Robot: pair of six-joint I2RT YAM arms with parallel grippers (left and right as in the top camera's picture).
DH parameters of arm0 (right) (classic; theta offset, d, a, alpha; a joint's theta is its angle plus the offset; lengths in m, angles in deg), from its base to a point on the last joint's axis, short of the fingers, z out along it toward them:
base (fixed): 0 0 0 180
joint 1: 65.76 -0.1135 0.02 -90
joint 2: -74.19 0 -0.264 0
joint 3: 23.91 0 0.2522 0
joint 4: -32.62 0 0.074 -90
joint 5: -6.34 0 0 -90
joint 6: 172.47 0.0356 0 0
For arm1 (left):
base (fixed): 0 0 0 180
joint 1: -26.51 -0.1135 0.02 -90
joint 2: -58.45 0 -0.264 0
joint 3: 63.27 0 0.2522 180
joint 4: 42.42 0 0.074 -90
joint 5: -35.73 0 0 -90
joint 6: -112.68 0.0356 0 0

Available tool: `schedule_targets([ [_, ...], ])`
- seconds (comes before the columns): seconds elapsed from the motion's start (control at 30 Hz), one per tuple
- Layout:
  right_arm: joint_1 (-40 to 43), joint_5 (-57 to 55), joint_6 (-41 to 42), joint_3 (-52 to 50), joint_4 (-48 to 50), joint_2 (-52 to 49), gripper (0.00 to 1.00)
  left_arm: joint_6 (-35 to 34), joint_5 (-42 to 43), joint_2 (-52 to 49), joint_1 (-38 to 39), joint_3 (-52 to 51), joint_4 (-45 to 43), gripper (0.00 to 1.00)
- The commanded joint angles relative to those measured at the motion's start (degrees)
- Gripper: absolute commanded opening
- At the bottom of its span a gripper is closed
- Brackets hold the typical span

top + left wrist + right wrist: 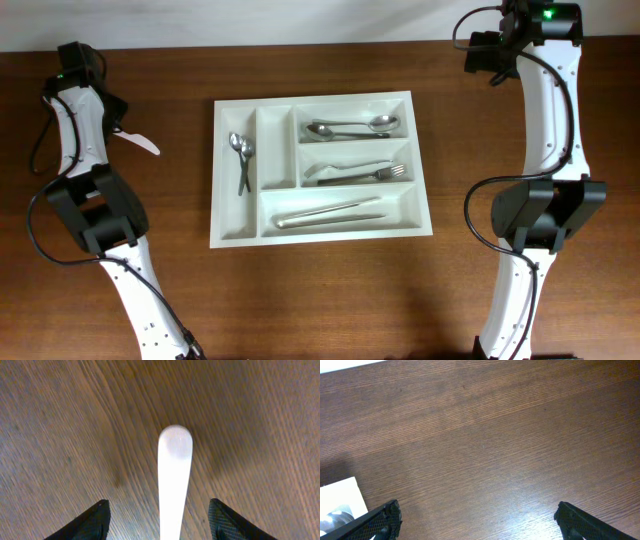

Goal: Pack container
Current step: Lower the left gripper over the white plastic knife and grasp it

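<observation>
White plastic cutlery tray [238, 228] sitting on grained wooden table [320, 290], left gripper [157, 502] gaping around rounded white utensil [175, 460] left of tray, right gripper [477, 505] gaping over bare table

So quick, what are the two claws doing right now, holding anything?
Left gripper: open, a white utensil lying between its fingers, not gripped.
Right gripper: open, nothing in it.
</observation>
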Motion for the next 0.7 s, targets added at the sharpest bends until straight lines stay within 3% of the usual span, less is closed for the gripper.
schedule_targets([
  [0.0,-0.1,-0.1,0.9,0.7,0.1,0.9,0.99,-0.5,1.6,-2.5,1.0,0.1,0.8,0.62],
  [0.27,-0.1,-0.1,0.9,0.7,0.1,0.9,0.99,-0.5,1.6,-3.9,1.7,0.1,1.6,0.51],
  [0.5,-0.1,-0.1,0.9,0.7,0.1,0.9,0.99,-0.5,1.6,-3.9,1.7,0.1,3.1,0.25],
  [0.67,-0.1,-0.1,0.9,0.7,0.1,0.9,0.99,-0.5,1.6,-3.9,1.7,0.1,5.0,0.20],
])
